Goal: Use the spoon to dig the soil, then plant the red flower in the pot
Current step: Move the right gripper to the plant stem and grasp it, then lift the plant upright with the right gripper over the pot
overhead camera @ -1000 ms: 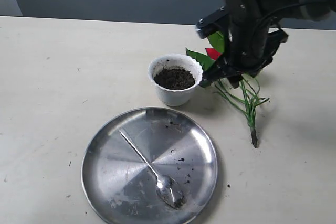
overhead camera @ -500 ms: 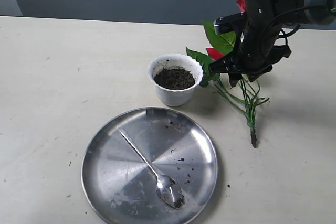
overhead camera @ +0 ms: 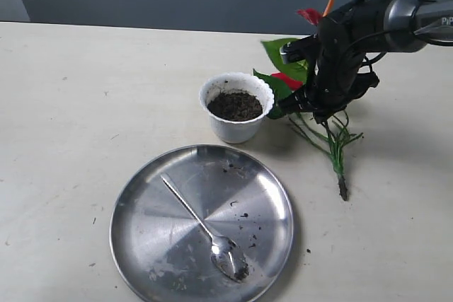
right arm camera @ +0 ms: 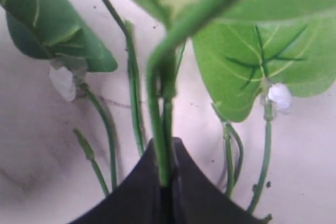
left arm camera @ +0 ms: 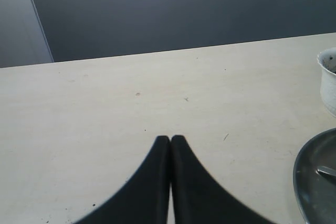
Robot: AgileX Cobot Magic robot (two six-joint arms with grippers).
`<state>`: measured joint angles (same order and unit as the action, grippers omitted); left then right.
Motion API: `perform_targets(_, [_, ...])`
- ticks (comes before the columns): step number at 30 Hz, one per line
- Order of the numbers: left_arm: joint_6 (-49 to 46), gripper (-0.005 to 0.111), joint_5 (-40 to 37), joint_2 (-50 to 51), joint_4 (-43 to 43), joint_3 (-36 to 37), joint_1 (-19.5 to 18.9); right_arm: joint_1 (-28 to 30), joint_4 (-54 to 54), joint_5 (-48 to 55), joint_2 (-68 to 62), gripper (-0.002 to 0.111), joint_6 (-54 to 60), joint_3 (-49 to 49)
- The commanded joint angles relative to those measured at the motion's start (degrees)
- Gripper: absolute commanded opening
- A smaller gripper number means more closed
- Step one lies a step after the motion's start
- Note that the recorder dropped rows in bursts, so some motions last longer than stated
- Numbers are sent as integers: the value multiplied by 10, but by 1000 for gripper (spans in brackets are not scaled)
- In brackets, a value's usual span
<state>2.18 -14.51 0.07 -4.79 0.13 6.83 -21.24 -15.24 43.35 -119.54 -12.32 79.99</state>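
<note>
Right pincer point(overhead camera: 320, 107) is clamped on the thin green stems of the red flower point(overhead camera: 301, 68), seen close in the right wrist view with 1 stem pinched between the dark fingers point(right arm camera: 142, 187) and broad green leaves spread beyond them. In the exterior view the flower sits just right of the pot point(overhead camera: 236, 106), leaves and red blooms raised behind the arm, an orange spike poking up at the top, stem ends trailing down onto the counter point(overhead camera: 71, 104). The pot stands upright near the middle of the counter, white with a wavy rim, holding dark soil point(overhead camera: 235, 105) close to the brim. In front of it lies a round steel plate point(overhead camera: 141, 224) with the spoon point(overhead camera: 204, 228) resting inside, handle toward the plate's far-left side, bowl toward the near edge with a little soil in it; loose crumbs dot the plate. Left pincer point(left arm camera: 170, 145) has its 2 dark fingers pressed together, holding nothing, above bare counter, with the pot's side and the plate's rim at the edge of its wrist view.
</note>
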Motion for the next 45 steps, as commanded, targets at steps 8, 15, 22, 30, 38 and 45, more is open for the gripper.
perform_targets(8, [2, 1, 8, -1, 0, -1, 3, 1, -91, -6, 132, -1, -53, 3])
perform_targets(15, [2, 1, 8, -1, 0, -1, 3, 1, -31, -187, 172, -1, -75, 3])
perform_targets(22, [2, 1, 8, -1, 0, -1, 3, -19, 3, -444, 136, -1, -73, -21])
perform_targets(30, [2, 1, 8, -1, 0, -1, 3, -34, -39, -745, 122, -1, -73, -155])
perform_targets(38, [2, 1, 8, -1, 0, -1, 3, -35, -74, -869, 82, -1, -40, -216])
perform_targets(45, [2, 1, 8, -1, 0, -1, 3, -35, -120, -836, 46, -1, -44, -216])
